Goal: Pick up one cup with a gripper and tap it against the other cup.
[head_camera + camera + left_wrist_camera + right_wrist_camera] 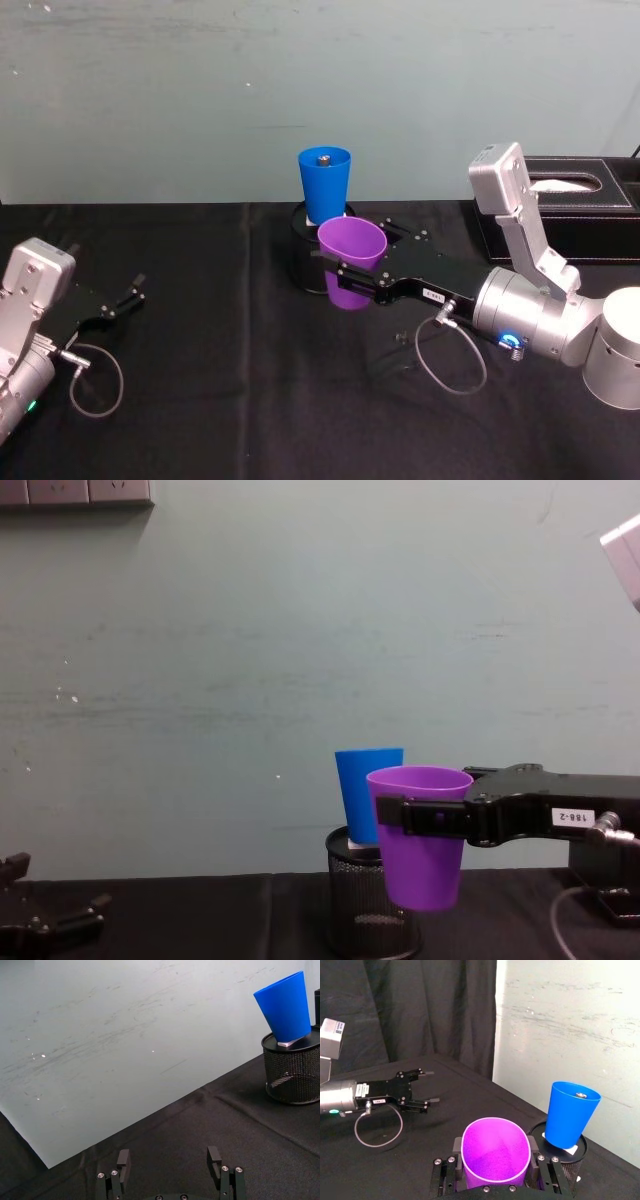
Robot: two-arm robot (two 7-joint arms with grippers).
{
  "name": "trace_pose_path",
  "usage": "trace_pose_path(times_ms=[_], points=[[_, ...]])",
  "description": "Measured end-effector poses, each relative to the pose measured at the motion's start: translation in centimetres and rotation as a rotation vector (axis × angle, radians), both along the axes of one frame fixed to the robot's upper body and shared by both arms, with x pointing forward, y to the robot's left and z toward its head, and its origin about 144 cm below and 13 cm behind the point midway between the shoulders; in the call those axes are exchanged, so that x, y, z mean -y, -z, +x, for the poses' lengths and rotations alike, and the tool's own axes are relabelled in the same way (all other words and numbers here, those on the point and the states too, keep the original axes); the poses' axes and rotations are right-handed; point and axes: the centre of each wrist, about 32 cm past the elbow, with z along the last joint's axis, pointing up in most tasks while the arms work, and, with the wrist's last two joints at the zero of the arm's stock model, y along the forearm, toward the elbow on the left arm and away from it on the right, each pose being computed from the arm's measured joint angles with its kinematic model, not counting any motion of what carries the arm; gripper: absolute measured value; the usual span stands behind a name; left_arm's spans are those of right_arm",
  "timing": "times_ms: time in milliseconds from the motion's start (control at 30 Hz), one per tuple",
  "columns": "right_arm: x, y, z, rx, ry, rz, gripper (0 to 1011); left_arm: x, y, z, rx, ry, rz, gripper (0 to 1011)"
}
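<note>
1. right gripper (343, 272): i read its flat black fingers as pressed against both sides of the purple cup (351, 258), pinching it just below the rolled rim. the silver arm enters from the right with its blue ring light on.

2. purple cup: held upright and clear of the black tablecloth (220, 400). in the chest view its base hangs above the cloth, in front of the black mesh pen holder (352, 910).

3. blue cup (324, 185): stands upright on top of the mesh pen holder, toward the wall.

4. cup relation: in the head view the purple rim overlaps the lower part of the blue cup. in the right wrist view a gap shows between the purple cup (495, 1152) and the blue cup (571, 1115). i log them as just beside each other, apart.

5. left gripper (127, 298): rests low over the cloth at the left, well apart from both cups. its fingers (124, 1161) are spread with nothing between them.

6. a black tissue box (575, 205) sits at the right rear, behind the right arm.
</note>
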Motion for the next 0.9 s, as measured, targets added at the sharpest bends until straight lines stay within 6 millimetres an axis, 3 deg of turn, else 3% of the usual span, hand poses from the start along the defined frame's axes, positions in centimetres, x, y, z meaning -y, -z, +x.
trace_pose_path(times_ms=[900], points=[[0.00,0.00,0.00,0.000,0.000,0.000,726,0.00,0.00,0.00,0.000,0.000,0.000,1000]])
